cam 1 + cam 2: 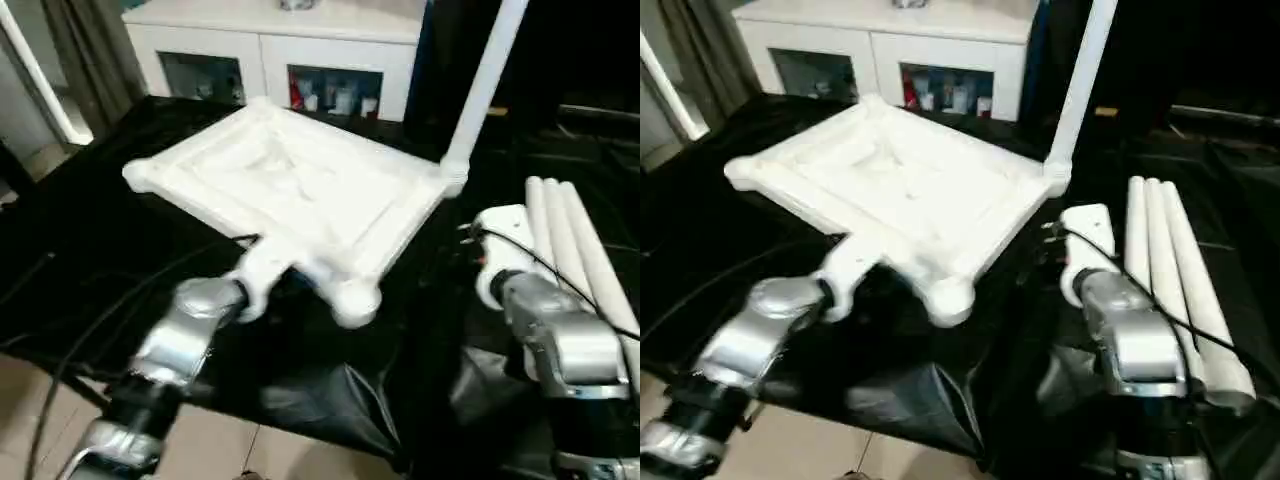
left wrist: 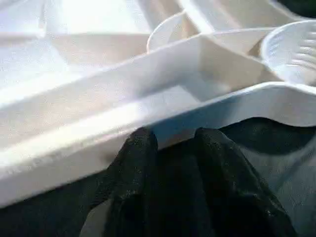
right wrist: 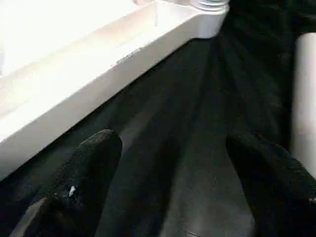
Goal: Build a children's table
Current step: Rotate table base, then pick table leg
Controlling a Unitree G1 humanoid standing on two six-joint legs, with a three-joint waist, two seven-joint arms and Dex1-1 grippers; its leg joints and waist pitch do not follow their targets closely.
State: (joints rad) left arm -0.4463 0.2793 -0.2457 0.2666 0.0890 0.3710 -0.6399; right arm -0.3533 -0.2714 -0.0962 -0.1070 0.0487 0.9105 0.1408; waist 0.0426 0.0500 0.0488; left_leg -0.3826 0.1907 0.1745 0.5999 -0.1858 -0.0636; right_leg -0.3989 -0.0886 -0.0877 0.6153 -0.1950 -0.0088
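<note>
The children's table top (image 1: pixel 290 180) lies upside down on black cloth, ribs and round corner sockets facing up. One white leg (image 1: pixel 485 75) stands upright in the far right socket. Another three legs (image 1: pixel 585 250) lie side by side at the right. My left gripper (image 2: pixel 175 138) is at the top's near rim, close to the near corner socket (image 1: pixel 352 300). Its fingers stand a little apart with their tips against the rim's lower edge and nothing between them. My right gripper (image 3: pixel 182 148) hovers wide open over the cloth, between the top's right rim and the lying legs.
A white cabinet (image 1: pixel 280 40) with glass doors stands behind the work. The black cloth (image 1: pixel 100 260) hangs over the near edge, with tiled floor (image 1: pixel 220 440) below. A cable runs along my right forearm (image 1: pixel 560 340).
</note>
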